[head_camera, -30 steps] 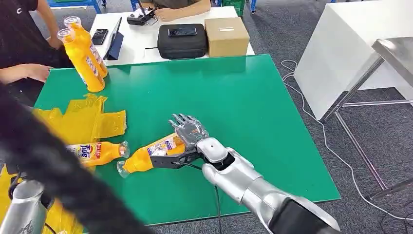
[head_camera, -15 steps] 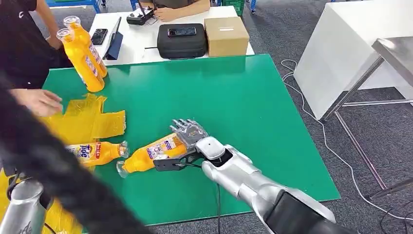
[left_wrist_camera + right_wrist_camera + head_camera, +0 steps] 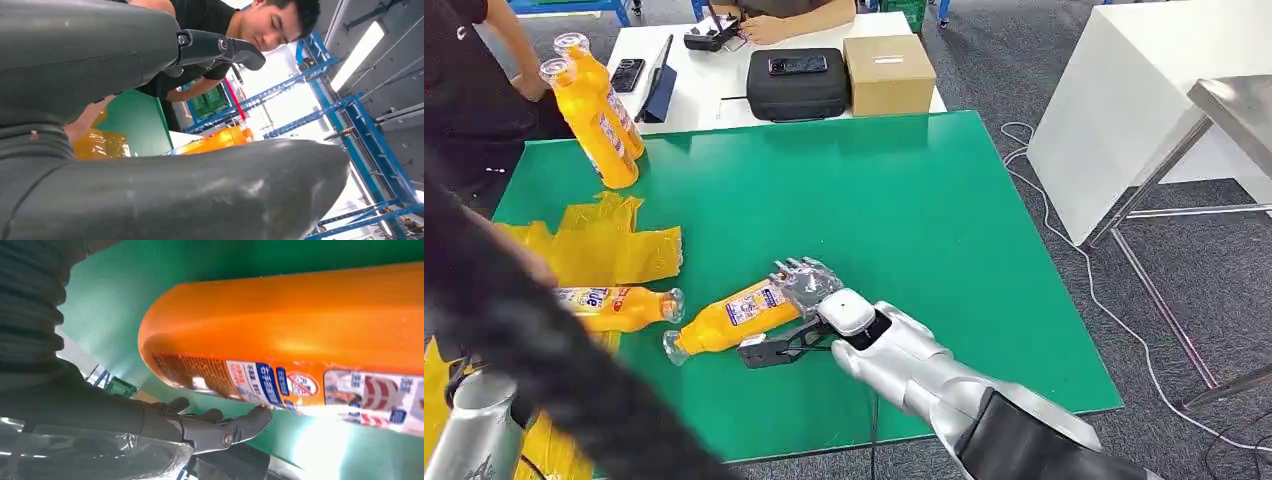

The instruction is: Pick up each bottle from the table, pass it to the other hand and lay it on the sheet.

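An orange bottle (image 3: 724, 320) lies on its side on the green table (image 3: 904, 200), its cap pointing left. My right hand (image 3: 811, 287) reaches over the bottle's base with fingers spread, and the hand is still above the table. In the right wrist view the bottle (image 3: 300, 325) looms close, with the fingers (image 3: 225, 432) stretched out alongside the label. A second bottle (image 3: 619, 305) lies on the yellow sheet (image 3: 624, 245). My left hand (image 3: 90, 65) holds nothing, finger and thumb apart. Its silver arm (image 3: 469, 435) stands at the lower left.
Two more orange bottles (image 3: 594, 120) stand leaning at the table's back left corner. A person in black (image 3: 464, 80) stands at the left edge. A dark blurred shape (image 3: 554, 370) crosses the lower left. Behind the green table, a white table carries a black case (image 3: 799, 85) and a cardboard box (image 3: 889, 73).
My right hand slid nearer and lower over the bottle's base, and the black camera bracket at its wrist moved away from the bottle. The person's hand reached the bottle on the sheet. The bottle on the sheet shifted slightly left.
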Robot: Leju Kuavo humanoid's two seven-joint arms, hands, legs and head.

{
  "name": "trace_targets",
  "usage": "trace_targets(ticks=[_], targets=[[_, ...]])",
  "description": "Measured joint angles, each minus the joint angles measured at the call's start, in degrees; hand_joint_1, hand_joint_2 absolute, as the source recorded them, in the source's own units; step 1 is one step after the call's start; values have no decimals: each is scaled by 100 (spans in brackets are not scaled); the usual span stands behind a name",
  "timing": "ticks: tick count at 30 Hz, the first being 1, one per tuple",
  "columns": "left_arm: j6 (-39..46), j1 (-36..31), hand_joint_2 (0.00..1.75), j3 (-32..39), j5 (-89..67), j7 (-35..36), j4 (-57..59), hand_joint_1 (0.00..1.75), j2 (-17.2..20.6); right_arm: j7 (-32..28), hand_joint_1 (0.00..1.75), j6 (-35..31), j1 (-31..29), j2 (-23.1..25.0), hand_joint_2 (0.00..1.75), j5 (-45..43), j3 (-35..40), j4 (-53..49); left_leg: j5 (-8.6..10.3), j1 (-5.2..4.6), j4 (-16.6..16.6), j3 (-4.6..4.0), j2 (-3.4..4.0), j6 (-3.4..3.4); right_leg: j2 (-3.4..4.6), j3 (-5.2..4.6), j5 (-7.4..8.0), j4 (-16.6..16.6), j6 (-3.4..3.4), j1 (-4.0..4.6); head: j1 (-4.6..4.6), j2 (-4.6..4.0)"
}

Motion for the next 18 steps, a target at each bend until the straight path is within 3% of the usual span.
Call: trace_targets(ticks=[18], targets=[[7, 1, 0, -74, 46, -22, -7, 0, -2, 0, 0, 22, -37, 46, 175, 42, 66, 160, 0, 0, 0, 0, 0, 0, 0, 0, 0, 0, 0, 0, 0, 0]])
